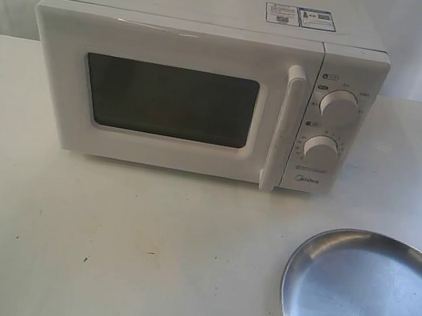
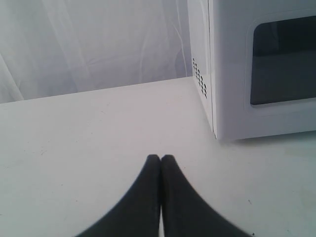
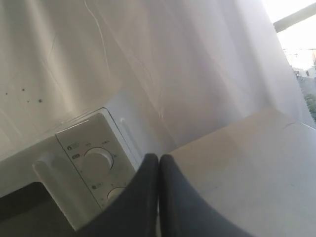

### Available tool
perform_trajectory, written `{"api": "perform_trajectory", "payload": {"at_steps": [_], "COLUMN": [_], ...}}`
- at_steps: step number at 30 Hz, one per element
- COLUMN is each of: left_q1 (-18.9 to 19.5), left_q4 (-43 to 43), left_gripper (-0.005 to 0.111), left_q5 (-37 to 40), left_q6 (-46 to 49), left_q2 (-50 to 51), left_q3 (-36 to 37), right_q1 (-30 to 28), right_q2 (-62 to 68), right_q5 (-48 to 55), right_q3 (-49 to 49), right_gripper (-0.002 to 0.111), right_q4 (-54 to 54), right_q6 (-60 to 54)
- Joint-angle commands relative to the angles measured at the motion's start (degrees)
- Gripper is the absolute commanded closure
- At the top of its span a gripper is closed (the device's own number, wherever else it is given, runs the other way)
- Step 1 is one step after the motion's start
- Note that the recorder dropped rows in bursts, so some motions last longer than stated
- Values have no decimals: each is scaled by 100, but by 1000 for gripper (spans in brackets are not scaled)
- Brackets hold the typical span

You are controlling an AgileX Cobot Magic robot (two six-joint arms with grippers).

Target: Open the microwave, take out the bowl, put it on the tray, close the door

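The left claw (image 2: pixel 160 161) is fully closed, its two black fingers (image 2: pixel 148 187) pressed tip to tip with nothing between them, hanging well above the plain white table (image 2: pixel 74 148). Ahead of it and off to one side stands the white boxy countertop microwave (image 2: pixel 232 69), its front corner and vented side wall (image 2: pixel 199 79) nearest the fingertips but clear of them. The right claw (image 3: pixel 159 159) is closed just as tightly and also holds nothing. It sits at about the same height, with the microwave's control panel just past its tips, where a round white upper knob (image 3: pixel 98 159) shows fully and a lower knob (image 3: pixel 116 193) is partly hidden behind a finger. The white door (image 1: pixel 173 48) with its vertical white bar handle (image 1: pixel 283 129) is shut flush, and what lies behind its dark rounded window (image 1: pixel 168 100) cannot be made out. The large round shallow silver metal tray (image 1: pixel 368 306) lies on the table in front of the knob end. Only the exterior view shows it, with neither claw in frame, so how the tray sits relative to either claw cannot be told. White cloth (image 2: pixel 89 44) hangs beyond both claws.
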Motion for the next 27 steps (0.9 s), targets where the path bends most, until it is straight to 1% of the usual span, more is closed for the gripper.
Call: {"api": "perform_trajectory", "payload": {"at_steps": [1, 3, 4, 5, 8, 9, 11, 14, 16, 21, 24, 27], "left_q1": [-12, -12, -12, -12, -12, -12, -12, -12, -12, -12, -12, -12], "left_q4": [-35, -35, -35, -35, -35, -35, -35, -35, -35, -35, -35, -35], "left_gripper": [107, 107, 107, 107, 107, 107, 107, 107, 107, 107, 107, 107], "left_q5": [16, 16, 16, 16, 16, 16, 16, 16, 16, 16, 16, 16], "left_q6": [0, 0, 0, 0, 0, 0, 0, 0, 0, 0, 0, 0], "left_q2": [-12, -12, -12, -12, -12, -12, -12, -12, -12, -12, -12, -12], "left_q3": [-16, -16, -16, -16, -16, -16, -16, -16, -16, -16, -16, -16], "right_q1": [74, 271, 409, 552, 848, 885, 899, 886, 886, 886, 886, 886], "right_q2": [-36, -36, -36, -36, -36, -28, 205, 785, 1313, 3230, 4402, 5514], "right_q5": [-418, -860, -1145, -1500, -3141, -3619, -3893, -3492, -3436, -3711, -3990, -4540], "right_q3": [31, 31, 31, 31, 31, -86, -511, -1130, -1421, -1842, -1926, -1926], "right_gripper": [108, 108, 108, 108, 108, 108, 108, 108, 108, 108, 108, 108], "right_q4": [0, -228, -647, -1268, -3114, -3612, -4339, -5020, -5162, -5608, -5568, -5371], "right_q6": [99, 427, 784, 1277, 2859, 3143, 3367, 3367, 3307, 2811, 2347, 1543]}}
